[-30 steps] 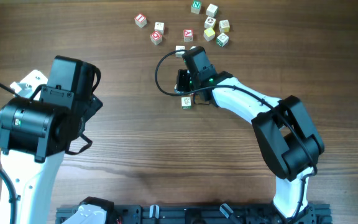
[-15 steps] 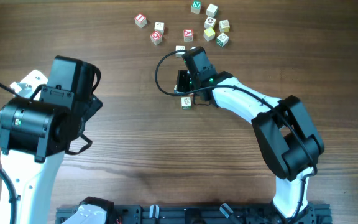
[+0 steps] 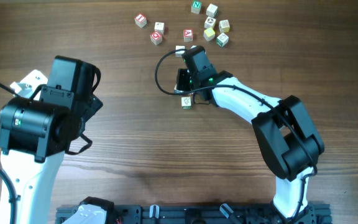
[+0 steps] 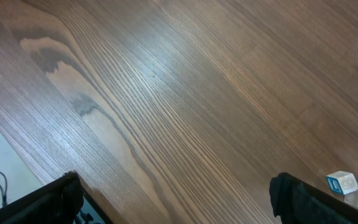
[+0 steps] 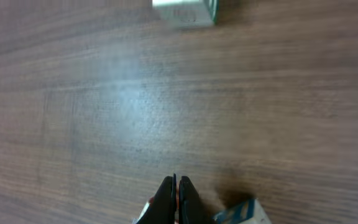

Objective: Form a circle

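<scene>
Cubes (image 3: 156, 37): 12 visible (overhead view; one partly behind the right arm (image 3: 247, 106))
Arms (image 3: 36, 121): 2
Cable loop (image 3: 158, 78): 1
Table (image 3: 135, 149): 1

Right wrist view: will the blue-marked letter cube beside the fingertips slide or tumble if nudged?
The letter cube sits flat on the wooden table, so it likely slides, not rolls. It looks small and wooden, probably light. The shut right gripper is narrow, so an off-centre push may spin it.
</scene>
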You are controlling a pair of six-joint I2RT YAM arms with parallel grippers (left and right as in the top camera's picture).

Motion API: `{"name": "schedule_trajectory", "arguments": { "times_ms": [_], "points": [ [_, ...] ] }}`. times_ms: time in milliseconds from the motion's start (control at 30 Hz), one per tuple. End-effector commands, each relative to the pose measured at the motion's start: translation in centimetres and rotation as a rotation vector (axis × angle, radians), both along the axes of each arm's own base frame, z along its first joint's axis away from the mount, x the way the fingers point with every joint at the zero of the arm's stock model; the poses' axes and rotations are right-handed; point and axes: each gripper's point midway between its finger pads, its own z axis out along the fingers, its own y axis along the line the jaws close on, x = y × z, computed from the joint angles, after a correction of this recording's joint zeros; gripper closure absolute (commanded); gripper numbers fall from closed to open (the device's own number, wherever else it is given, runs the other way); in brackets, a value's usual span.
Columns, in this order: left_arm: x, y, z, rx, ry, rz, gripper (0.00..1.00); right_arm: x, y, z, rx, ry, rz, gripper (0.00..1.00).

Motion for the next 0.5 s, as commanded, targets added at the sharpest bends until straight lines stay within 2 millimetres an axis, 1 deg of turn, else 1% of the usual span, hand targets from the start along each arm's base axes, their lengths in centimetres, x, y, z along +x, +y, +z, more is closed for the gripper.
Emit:
{"name": "schedule_trajectory", "arguments": {
  "times_ms": [0, 67, 100, 133, 167, 200, 267, 300, 367, 433, 467],
  "points": [
    [-0.1, 0.2, 0.2, 0.001, -0.009, 0.008, 0.00, 1.9, -1.8, 6.1, -0.054, -0.152, -0.089, 0.95],
    [-0.1, 0.3, 0.2, 0.001, -0.009, 0.008, 0.00, 1.1, -2.7, 8.6, -0.076, -0.172, -0.113, 0.96],
    [-0.1, 0.2, 0.2, 0.001, -0.009, 0.008, 0.00, 0.5, -2.9, 9.5, -0.082, -0.174, -0.115, 0.95],
    [-0.1, 0.2, 0.2, 0.001, -0.009, 0.008, 0.00, -0.1, -3.1, 10.1, -0.094, -0.172, -0.118, 0.95],
    [-0.1, 0.2, 0.2, 0.001, -0.009, 0.008, 0.00, -1.4, -3.4, 10.7, -0.112, -0.153, -0.134, 0.95],
    [-0.1, 0.2, 0.2, 0.001, -0.009, 0.008, 0.00, -2.3, -3.4, 10.8, -0.125, -0.137, -0.143, 0.95],
    [-0.1, 0.2, 0.2, 0.001, -0.009, 0.008, 0.00, -5.1, -3.1, 9.8, -0.174, -0.064, -0.164, 0.95],
    [-0.1, 0.2, 0.2, 0.001, -0.009, 0.008, 0.00, -6.2, -2.9, 9.1, -0.189, -0.039, -0.177, 0.95],
    [-0.1, 0.2, 0.2, 0.001, -0.009, 0.008, 0.00, -8.1, -2.8, 7.8, -0.210, 0.001, -0.232, 0.95],
    [-0.1, 0.3, 0.2, 0.001, -0.009, 0.008, 0.00, -9.6, -2.5, 6.7, -0.210, 0.031, -0.260, 0.95],
    [-0.1, 0.2, 0.2, 0.001, -0.009, 0.008, 0.00, -10.7, -2.4, 5.7, -0.209, 0.056, -0.272, 0.95]
  ]
}}
